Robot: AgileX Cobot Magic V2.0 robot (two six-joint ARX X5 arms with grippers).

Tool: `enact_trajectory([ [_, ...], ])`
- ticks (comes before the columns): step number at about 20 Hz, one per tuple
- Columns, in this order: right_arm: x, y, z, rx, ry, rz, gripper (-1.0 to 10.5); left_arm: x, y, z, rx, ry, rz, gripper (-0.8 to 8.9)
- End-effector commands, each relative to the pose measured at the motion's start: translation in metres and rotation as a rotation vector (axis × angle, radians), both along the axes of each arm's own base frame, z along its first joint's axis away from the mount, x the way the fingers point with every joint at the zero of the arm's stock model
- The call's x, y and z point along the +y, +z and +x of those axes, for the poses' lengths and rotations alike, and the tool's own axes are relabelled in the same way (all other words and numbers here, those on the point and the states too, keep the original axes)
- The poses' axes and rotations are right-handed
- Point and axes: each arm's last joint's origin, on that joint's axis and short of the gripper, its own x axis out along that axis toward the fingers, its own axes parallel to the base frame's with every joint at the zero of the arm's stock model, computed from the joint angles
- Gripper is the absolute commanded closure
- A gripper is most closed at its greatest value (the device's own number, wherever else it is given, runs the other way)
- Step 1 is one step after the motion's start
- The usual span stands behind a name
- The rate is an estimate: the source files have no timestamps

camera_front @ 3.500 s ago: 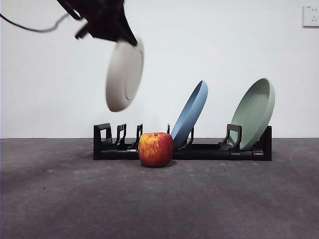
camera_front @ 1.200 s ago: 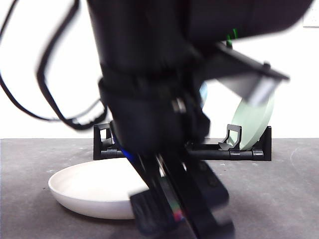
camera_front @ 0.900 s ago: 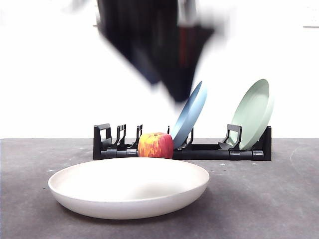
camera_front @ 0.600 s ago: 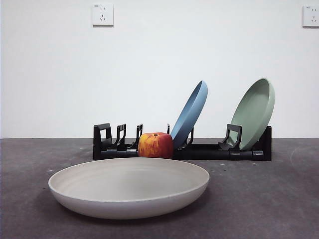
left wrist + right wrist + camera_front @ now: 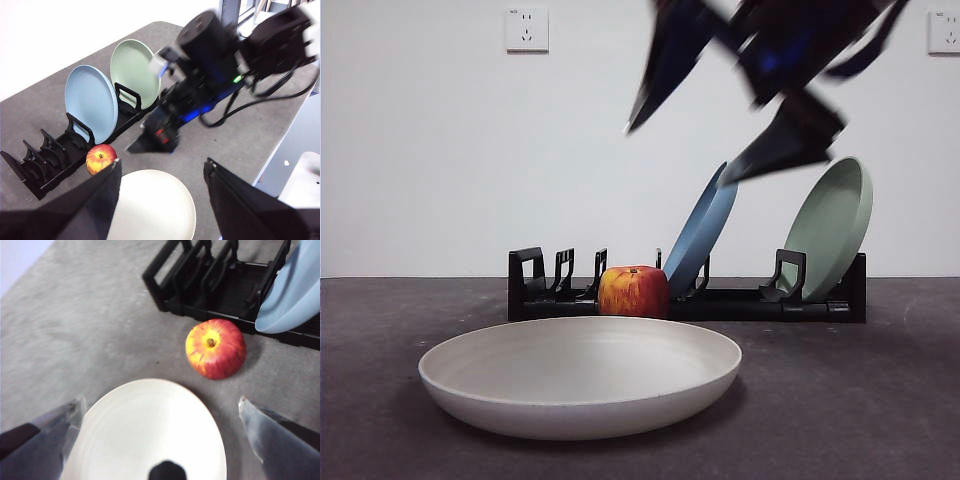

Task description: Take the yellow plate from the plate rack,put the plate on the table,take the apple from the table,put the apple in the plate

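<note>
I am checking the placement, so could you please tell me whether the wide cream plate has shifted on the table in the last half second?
No. The wide cream plate lies where it did, in front of the black plate rack.

A wide cream matte plate (image 5: 580, 375) is being shown lying near, a red-yellow apple (image 5: 633, 291) standing behind it.

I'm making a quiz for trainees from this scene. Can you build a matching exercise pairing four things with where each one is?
Things:
1. yellow plate
2. apple
3. blue plate
4. right tool

Places:
A. leaning in the plate rack
B. in the air above the rack, open
C. flat on the table, empty
D. on the table just in front of the rack

Pairs: 1-C, 2-D, 3-A, 4-B
</note>
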Motion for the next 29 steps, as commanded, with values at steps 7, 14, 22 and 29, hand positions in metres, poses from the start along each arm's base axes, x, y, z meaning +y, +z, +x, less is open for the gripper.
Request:
enact_trajectory([
  [7,0.033,-0.036,0.037,0.028,-0.09,-0.06,2.4,0.004,0.001,-0.002,0.005,-0.008,-0.017,5.3],
  [14,0.058,-0.06,0.071,0.047,-0.122,-0.108,2.1,0.004,0.001,-0.002,0.004,-0.008,-0.018,5.31],
  [22,0.068,-0.078,0.088,0.054,-0.156,-0.134,1.8,0.004,0.001,-0.002,0.004,-0.008,-0.018,5.31],
  [29,0.071,-0.092,0.095,0.039,-0.178,-0.143,1.9,0.004,0.001,-0.002,0.004,-0.008,-0.018,5.31],
])
